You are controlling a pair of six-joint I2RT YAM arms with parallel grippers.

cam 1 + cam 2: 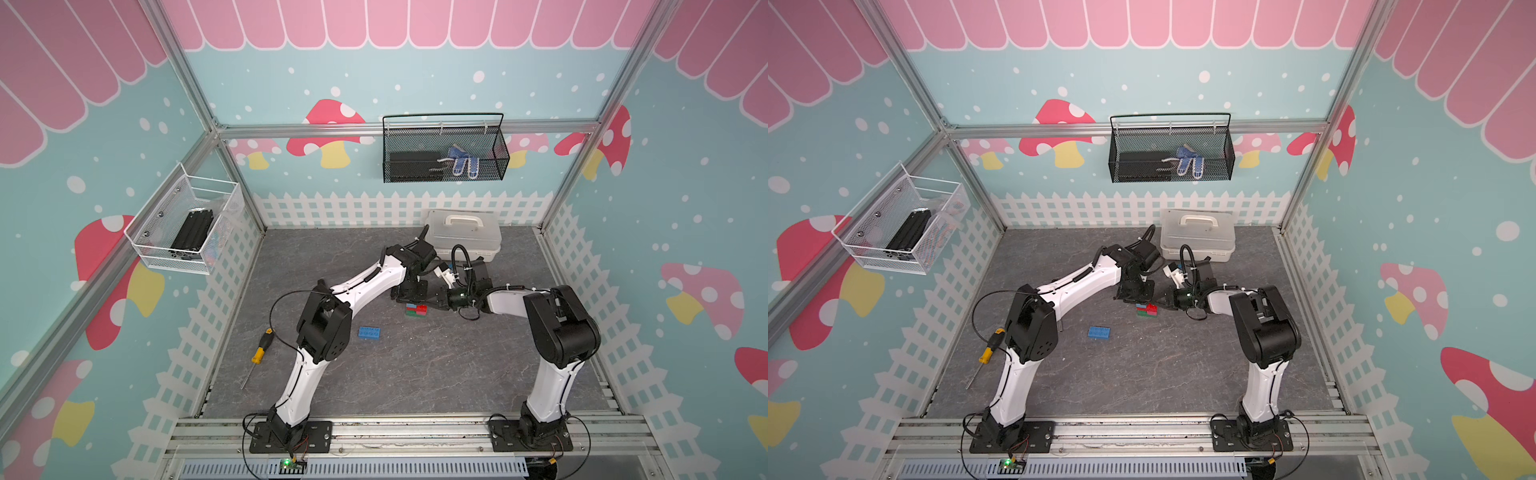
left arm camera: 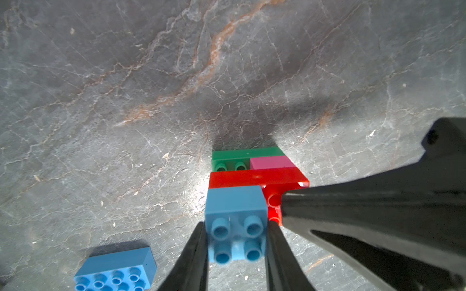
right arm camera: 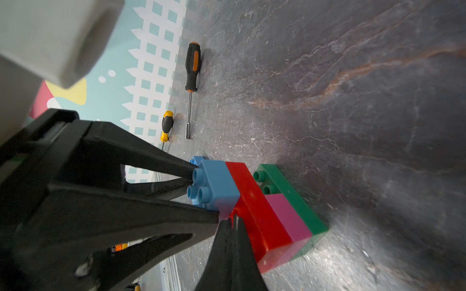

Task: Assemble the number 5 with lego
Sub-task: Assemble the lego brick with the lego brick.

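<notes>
Altogether four stacked bricks point(image 2: 254, 177), one loose brick point(image 2: 116, 267), two screwdrivers point(image 3: 193, 68)

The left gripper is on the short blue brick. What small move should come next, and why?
Probably open the left gripper and back off. The short blue brick looks flush against the red brick, with the shut right gripper bracing that brick, and the long blue brick lies apart, not yet added.

Left gripper point(image 2: 237, 226) points down, clamped on short blue brick point(image 2: 235, 201); right gripper point(image 3: 233, 224) closed, low, aimed toward left gripper.
</notes>
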